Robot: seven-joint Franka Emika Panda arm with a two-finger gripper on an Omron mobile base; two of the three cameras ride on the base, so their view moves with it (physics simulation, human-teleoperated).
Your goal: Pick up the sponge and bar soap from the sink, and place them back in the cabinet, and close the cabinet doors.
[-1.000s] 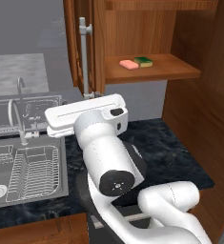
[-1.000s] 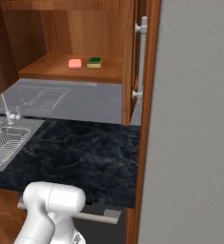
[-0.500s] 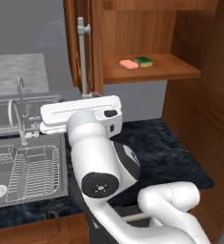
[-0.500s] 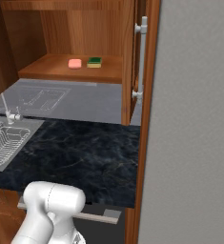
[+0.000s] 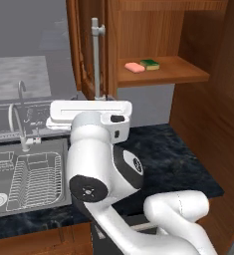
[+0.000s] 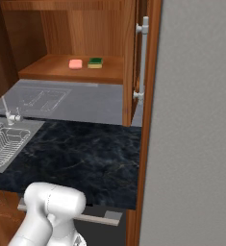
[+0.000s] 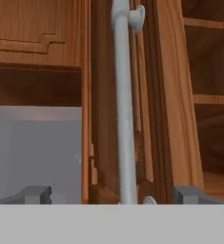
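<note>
The gripper [image 7: 113, 194] is held wide open, empty, its tips [image 7: 36, 194] set either side of the left door's handle [image 7: 124, 109] without touching it. Beyond, the cabinet [image 5: 163, 74] stands open; the soap [image 5: 134, 67] and sponge [image 5: 150, 64] lie side by side on its shelf. The sink [image 5: 26, 172] is seen at the left

The tool [image 7: 113, 194] stands wide open facing a door's vertical handle [image 7: 123, 109] — the bar lies between its tips, open cabinet [image 7: 204, 100] space to its right.
</note>
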